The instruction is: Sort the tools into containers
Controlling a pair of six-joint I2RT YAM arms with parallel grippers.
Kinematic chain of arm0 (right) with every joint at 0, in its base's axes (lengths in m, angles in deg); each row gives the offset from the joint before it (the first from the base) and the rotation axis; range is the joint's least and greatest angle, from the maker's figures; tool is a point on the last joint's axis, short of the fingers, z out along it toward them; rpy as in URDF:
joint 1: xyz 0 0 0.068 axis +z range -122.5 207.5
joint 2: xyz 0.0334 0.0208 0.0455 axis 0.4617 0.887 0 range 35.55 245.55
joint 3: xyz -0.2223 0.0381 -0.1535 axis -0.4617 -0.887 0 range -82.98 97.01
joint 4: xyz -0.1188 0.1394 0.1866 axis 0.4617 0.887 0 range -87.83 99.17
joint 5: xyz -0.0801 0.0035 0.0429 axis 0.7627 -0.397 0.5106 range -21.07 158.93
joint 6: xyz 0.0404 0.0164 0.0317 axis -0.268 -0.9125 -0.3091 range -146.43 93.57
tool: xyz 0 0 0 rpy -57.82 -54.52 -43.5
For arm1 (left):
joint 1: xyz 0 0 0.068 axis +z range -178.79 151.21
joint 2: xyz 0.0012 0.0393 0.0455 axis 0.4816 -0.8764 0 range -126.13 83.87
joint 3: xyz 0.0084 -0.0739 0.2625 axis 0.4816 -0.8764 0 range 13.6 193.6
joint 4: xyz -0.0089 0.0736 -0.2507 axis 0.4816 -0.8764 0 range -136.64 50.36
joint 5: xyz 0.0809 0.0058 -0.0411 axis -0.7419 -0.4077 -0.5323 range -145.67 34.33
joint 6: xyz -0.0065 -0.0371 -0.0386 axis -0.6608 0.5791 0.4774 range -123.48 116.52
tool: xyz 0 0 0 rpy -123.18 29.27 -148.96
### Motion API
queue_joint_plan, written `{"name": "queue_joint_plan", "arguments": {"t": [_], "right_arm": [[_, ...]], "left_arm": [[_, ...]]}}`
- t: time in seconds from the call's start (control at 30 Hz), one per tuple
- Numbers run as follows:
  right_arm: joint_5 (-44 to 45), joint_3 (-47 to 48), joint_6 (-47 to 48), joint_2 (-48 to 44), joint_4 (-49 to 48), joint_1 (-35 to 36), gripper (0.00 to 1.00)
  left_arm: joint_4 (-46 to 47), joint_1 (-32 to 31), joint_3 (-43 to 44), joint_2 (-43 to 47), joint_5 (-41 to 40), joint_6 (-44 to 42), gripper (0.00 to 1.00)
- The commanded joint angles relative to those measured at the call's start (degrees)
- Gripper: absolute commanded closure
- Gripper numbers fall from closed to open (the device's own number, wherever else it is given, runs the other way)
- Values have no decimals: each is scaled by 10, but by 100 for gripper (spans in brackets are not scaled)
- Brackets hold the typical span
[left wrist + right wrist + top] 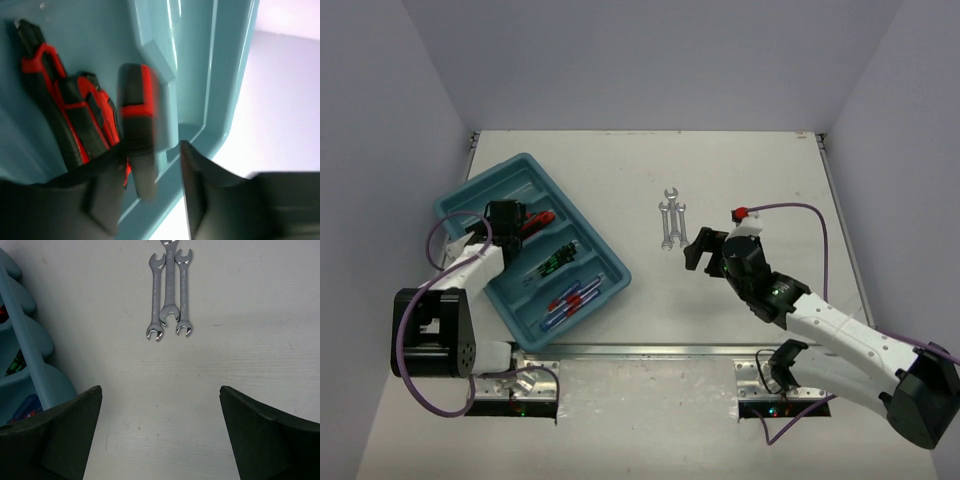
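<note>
1. A teal tray (603,246) sits at an angle on the left side of the white table (750,170).
2. The left gripper (515,222) hangs over one of the tray's farther compartments, where red-and-black utility knives lie.
3. In the left wrist view, one blurred red-and-black utility knife (137,115) shows between the jaws. They are parted, with a gap between the knife and one finger (200,190), so it is released rather than clamped.
4. The other utility knives lie piled just beside that knife on the compartment floor.
5. Black screwdrivers with green marks (555,262) fill the next compartment, and blue-and-red screwdrivers (570,298) fill the nearest one.
6. Three silver wrenches (671,218) lie side by side, touching, on the bare table right of the tray.
7. The right gripper (700,250) hovers near the wrenches with its jaws spread wide and holds nothing.
</note>
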Motion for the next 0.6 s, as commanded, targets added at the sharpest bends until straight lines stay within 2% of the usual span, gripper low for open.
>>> {"name": "queue_joint_plan", "arguments": {"t": [0.0, 0.03, 0.07, 0.37, 0.43, 0.5, 0.57], "right_arm": [[-1, 6, -4, 7, -15, -3, 1], [-1, 7, -3, 9, -15, -3, 1], [-1, 7, -2, 10, -15, -2, 1], [4, 11, 3, 22, -15, -3, 1], [7, 12, 7, 25, -15, -2, 1], [12, 14, 15, 28, -15, -2, 1], [14, 18, 27, 31, -15, -2, 1]], "left_arm": [[75, 18, -5, -14, 22, 4, 27], [81, 20, -5, -16, 32, 2, 19], [90, 23, -5, -16, 44, -4, 17], [135, 25, -23, 72, 125, -62, 11], [131, 25, -12, 98, 133, -100, 5], [120, 25, 5, 126, 137, -174, 0], [120, 25, 37, 151, 166, -291, 0]]}}
